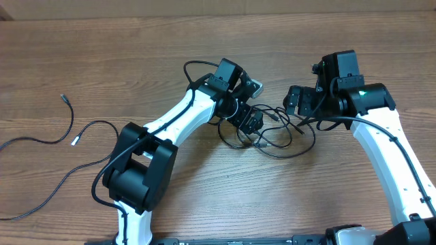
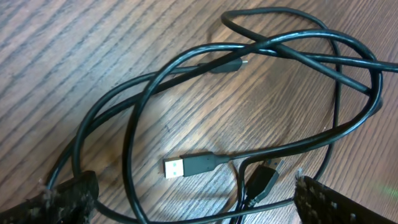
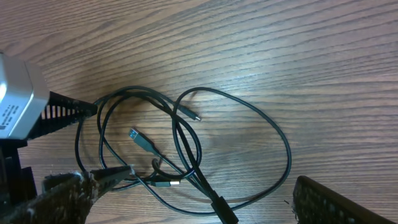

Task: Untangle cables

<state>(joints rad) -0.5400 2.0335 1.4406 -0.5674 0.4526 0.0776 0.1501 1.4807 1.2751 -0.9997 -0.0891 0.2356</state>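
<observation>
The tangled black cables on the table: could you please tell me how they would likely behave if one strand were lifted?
The cables lie in loose curved loops, so they are probably floppy and would sag. Strands cross several times, so lifting one would likely drag others along. The flat plug may snag in a loop.

The left arm (image 1: 174, 122) reaches from 7 o'clock toward the centre. The left gripper (image 1: 251, 122) hangs there with its jaws spread wide. The right arm (image 1: 381, 136) comes from 5 o'clock, and the right gripper (image 1: 302, 103), turned toward 9 o'clock, also stands wide open.
</observation>
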